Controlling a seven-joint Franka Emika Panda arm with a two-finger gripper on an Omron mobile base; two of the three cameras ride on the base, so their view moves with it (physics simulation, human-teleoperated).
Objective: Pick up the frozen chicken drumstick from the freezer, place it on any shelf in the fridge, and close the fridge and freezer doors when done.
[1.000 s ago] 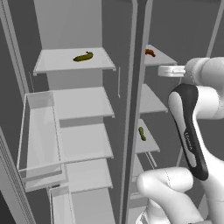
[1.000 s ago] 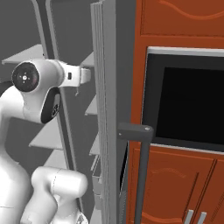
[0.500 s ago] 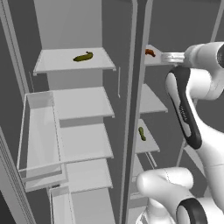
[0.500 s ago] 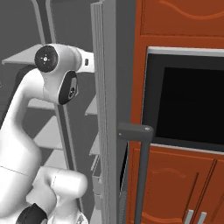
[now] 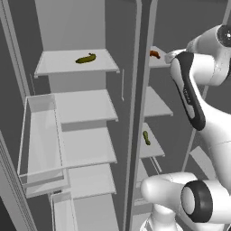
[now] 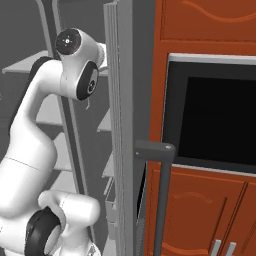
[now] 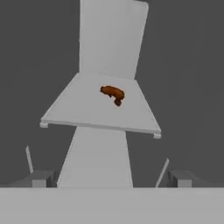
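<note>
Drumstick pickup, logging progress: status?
Gripper open, empty, facing freezer shelf. Drumstick lies on it, untouched. Nothing between.

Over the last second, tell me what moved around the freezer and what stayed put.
The arm swung up and toward the freezer's top shelf, bringing the gripper in front of the frozen chicken drumstick. Its jaws stand open with nothing in them; nothing was taken or let go. Unchanged: the drumstick on that shelf, the green pickle on the fridge's top shelf, the second pickle lower in the freezer, and the open doors.
</note>
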